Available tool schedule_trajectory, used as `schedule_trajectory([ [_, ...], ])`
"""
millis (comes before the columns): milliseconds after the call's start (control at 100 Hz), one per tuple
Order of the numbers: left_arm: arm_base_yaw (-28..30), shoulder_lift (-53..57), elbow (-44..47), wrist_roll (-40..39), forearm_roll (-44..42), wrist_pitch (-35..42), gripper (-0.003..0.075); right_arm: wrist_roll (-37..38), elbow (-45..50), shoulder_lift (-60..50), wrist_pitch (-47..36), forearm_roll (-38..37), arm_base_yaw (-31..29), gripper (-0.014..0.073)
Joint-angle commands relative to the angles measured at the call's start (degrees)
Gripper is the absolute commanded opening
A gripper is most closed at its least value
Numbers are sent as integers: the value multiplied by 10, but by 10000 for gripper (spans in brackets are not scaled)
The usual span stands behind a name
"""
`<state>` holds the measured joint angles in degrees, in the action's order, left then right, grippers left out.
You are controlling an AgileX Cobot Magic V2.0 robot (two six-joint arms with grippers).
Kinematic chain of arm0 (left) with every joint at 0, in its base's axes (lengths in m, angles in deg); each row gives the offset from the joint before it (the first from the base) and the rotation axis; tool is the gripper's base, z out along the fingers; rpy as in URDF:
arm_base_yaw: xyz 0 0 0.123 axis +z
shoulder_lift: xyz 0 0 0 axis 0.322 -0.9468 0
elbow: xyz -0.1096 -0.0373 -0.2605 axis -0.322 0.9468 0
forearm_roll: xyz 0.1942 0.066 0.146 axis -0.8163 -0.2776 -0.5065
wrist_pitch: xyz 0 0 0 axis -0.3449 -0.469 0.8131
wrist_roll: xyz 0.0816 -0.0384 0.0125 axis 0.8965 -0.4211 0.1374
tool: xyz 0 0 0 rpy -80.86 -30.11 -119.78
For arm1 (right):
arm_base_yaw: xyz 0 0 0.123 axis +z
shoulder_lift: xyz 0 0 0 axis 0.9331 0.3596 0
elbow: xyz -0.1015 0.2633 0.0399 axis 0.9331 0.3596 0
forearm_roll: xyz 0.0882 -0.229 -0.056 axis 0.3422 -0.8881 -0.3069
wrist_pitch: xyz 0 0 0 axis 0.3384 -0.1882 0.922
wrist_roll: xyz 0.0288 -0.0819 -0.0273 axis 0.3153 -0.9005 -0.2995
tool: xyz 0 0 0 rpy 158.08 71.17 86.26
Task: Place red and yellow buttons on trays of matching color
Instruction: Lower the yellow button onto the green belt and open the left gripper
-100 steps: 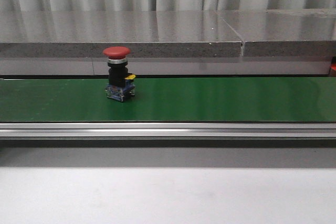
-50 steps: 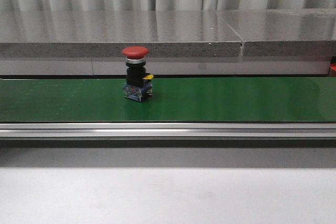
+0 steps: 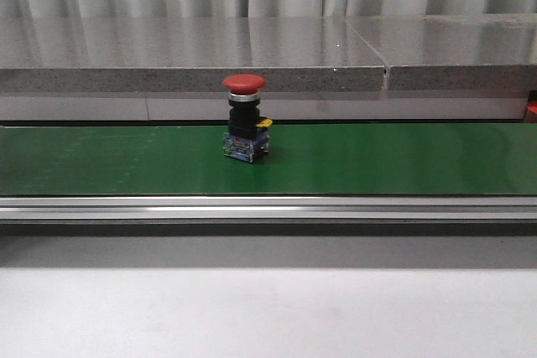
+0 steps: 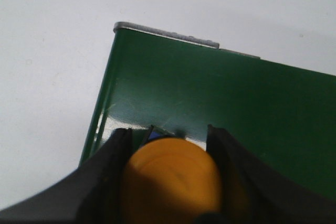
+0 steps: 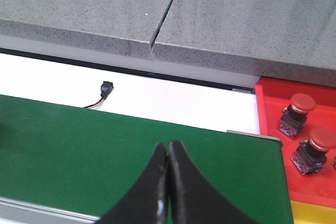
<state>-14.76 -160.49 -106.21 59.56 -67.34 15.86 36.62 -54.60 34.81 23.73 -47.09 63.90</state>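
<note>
Red button (image 3: 244,119) stands upright on belt (image 3: 377,157), left of centre. Left gripper (image 4: 169,148) pinches yellow button (image 4: 170,182); right gripper (image 5: 167,153) pressed together, empty.

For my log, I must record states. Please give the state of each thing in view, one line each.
Red button: upright on the green belt, held by nothing.
Yellow button: gripped between the left pincer's fingers.
Left pincer: shut on the yellow button.
Right pincer: shut, empty, over the belt.
Red tray: holds two red buttons fully in view.
</note>
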Motion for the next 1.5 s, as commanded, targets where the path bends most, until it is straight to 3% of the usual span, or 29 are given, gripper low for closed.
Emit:
schedule_trajectory([
  [0,-3,6,-13,1,8,28,-17,-3,-15,-2,-34,5,-1,-67],
  [80,-3,1,-13,1,8,28,3,-3,-15,-2,-34,5,-1,-67],
  [150,-3,1,-13,4,8,27,81,-3,-15,-2,-34,5,-1,-67],
  [220,-3,1,-13,5,8,26,219,-3,-15,-2,-34,5,-1,-67],
  [370,-3,1,-13,5,12,32,606,-3,-15,-2,-34,5,-1,-67],
  [440,-3,1,-13,5,16,35,685,-3,-15,-2,-34,5,-1,-67],
  [820,-51,65,-13,12,16,93,692,-3,-15,-2,-32,5,-1,-67],
  [1180,-65,210,-9,12,12,62,692,-3,-15,-2,-32,5,-1,-67],
  [1490,-65,395,106,12,12,58,690,-3,-15,-2,-32,5,-1,-67],
])
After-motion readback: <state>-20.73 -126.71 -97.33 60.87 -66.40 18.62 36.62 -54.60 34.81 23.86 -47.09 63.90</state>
